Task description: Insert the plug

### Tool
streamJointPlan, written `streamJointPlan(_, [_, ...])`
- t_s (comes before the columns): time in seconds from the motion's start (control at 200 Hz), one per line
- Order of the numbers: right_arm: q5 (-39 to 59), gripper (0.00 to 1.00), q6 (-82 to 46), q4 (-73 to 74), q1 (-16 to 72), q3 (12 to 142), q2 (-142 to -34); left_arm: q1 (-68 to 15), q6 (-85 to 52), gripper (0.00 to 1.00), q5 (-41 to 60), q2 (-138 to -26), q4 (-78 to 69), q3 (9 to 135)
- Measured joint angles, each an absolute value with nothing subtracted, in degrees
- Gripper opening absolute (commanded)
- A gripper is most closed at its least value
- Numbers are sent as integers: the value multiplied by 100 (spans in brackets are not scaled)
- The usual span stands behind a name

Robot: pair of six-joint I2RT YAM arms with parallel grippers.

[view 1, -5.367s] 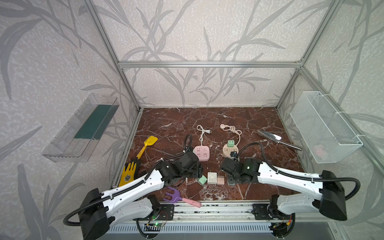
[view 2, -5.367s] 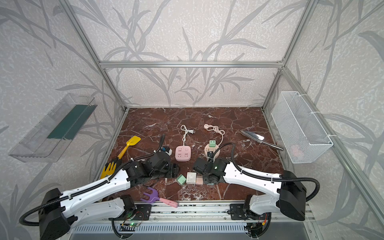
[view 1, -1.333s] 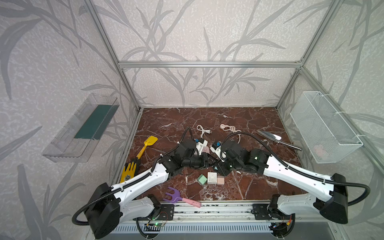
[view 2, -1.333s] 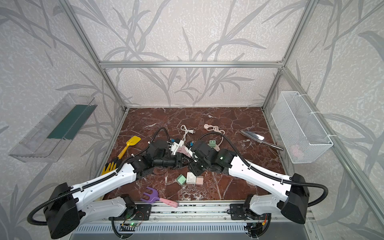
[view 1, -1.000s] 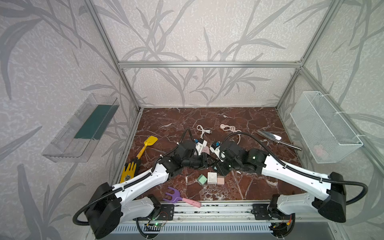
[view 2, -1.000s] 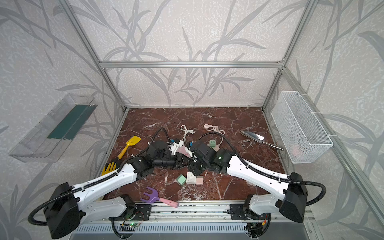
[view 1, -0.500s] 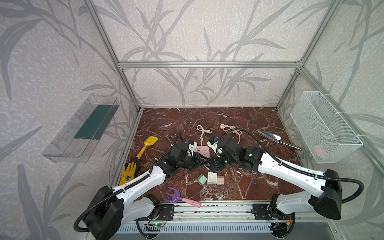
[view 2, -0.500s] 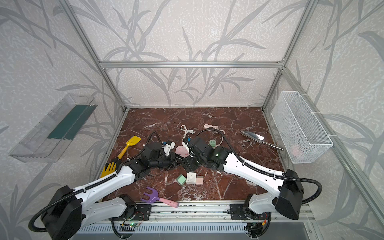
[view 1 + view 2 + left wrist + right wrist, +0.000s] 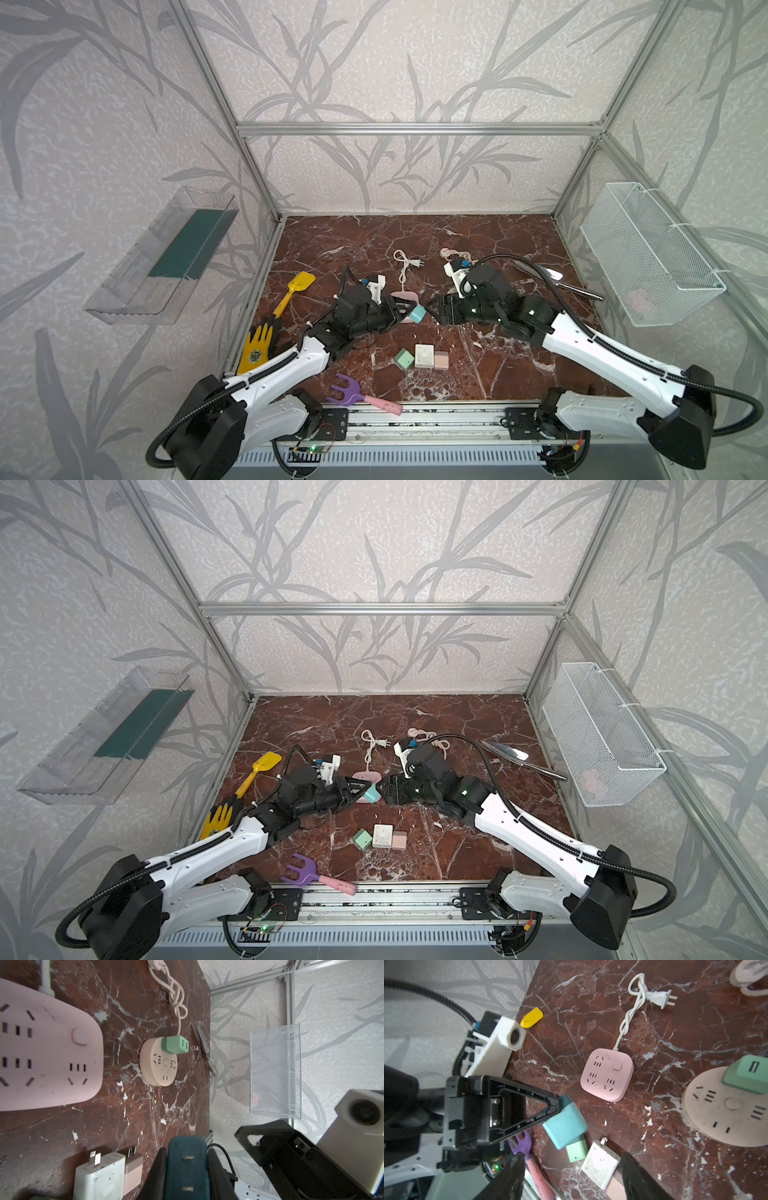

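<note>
Clamping teal plug (image 9: 418, 313), left gripper (image 9: 409, 311) aloft.

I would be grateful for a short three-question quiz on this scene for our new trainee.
1. Pick one: what does the left gripper hold? A) a blue plug; B) a yellow shovel; C) a purple rake.
2. True or false: the right gripper is open and holds nothing.
3. In a few words: what already sits in the round power strip?
Key: 1 A. 2 True. 3 A green plug.
</note>
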State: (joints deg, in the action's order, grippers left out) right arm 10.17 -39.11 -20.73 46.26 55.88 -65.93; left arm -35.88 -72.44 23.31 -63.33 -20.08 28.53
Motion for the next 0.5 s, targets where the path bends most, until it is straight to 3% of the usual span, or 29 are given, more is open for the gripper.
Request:
streamJointPlan(0.16, [1568,41,-5024,-1096,4228,4991,-6477,-3586,-7651,0,1741,-6340,-2851,2687])
streamJointPlan(0.29, [1774,41,-5756,-408,4049,4622,-6565,-3588,-7889,0,1472,-6418,-3507,2689])
streamJointPlan(0.5, [1933,49,-6462,784,4049,4587,-6698,-3588,-8285,0,1374,-6858,-4388,2718])
